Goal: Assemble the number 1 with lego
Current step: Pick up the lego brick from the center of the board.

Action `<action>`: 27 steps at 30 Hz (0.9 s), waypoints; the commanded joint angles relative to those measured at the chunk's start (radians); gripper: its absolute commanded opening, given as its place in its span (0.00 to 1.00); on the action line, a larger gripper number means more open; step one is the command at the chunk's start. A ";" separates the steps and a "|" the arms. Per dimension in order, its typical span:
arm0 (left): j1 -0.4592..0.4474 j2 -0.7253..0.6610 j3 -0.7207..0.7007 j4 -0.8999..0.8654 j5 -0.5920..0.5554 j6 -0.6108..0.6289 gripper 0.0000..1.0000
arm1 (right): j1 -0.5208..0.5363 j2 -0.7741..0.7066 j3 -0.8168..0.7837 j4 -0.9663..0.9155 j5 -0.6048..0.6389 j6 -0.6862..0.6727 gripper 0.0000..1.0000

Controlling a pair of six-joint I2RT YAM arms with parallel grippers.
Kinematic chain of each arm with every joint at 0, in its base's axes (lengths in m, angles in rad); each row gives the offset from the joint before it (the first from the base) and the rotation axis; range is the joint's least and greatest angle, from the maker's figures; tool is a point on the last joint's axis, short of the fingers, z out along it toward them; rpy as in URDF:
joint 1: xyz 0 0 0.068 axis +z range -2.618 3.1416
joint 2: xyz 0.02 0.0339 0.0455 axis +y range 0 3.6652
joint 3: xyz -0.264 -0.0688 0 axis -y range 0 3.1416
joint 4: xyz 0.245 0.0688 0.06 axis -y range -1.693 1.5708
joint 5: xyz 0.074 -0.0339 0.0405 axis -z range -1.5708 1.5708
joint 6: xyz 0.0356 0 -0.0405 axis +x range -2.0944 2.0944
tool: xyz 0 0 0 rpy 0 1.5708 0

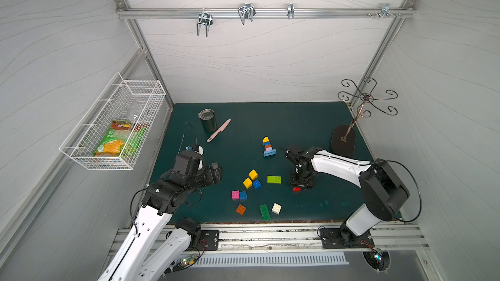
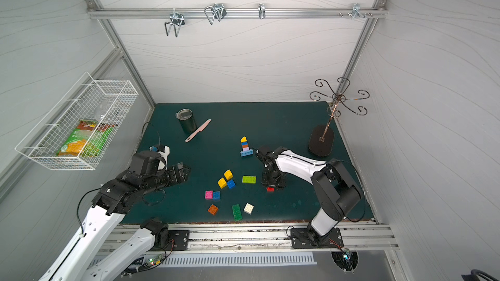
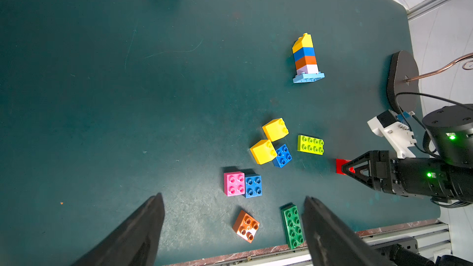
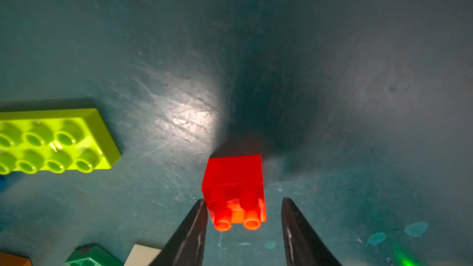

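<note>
A lego tower (image 1: 267,147) (image 2: 245,147) (image 3: 305,58) stands mid-mat: a light blue base, then lilac, orange, blue and yellow on top. My right gripper (image 4: 243,200) (image 1: 299,185) points down, open, around a red brick (image 4: 234,188) (image 1: 296,189) lying on its side. One finger is at the brick's side and the other stands off with a gap. Loose bricks lie in front: two yellow (image 1: 253,174), two blue (image 1: 256,184), lime (image 1: 273,179), pink (image 1: 235,194), orange (image 1: 240,209), green (image 1: 264,212), white (image 1: 276,208). My left gripper (image 3: 233,196) (image 1: 219,170) hovers open and empty at the left.
A dark cup (image 1: 208,120) and a pink knife (image 1: 219,130) lie at the back left. A wire hook stand (image 1: 343,140) on a black base stands at the back right. A wire basket (image 1: 113,125) hangs on the left wall. The mat's front edge (image 3: 256,254) meets a metal rail.
</note>
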 commanded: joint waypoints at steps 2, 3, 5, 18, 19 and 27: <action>-0.004 -0.010 0.014 0.014 -0.003 -0.003 0.90 | 0.001 -0.006 -0.005 -0.019 -0.013 0.008 0.49; -0.004 -0.010 0.014 0.014 -0.003 -0.003 0.90 | 0.002 -0.005 -0.003 -0.020 -0.011 0.007 0.49; -0.004 -0.010 0.015 0.014 -0.004 -0.003 0.90 | 0.004 -0.003 -0.001 -0.022 -0.006 0.007 0.49; -0.004 -0.012 0.014 0.015 -0.004 -0.004 0.90 | 0.005 0.048 0.016 -0.008 0.011 0.010 0.39; -0.004 -0.013 0.014 0.015 -0.004 -0.004 0.90 | 0.005 0.051 0.017 -0.008 0.011 0.011 0.38; -0.005 -0.015 0.014 0.015 -0.005 -0.005 0.90 | 0.015 0.018 0.034 -0.024 0.007 0.026 0.19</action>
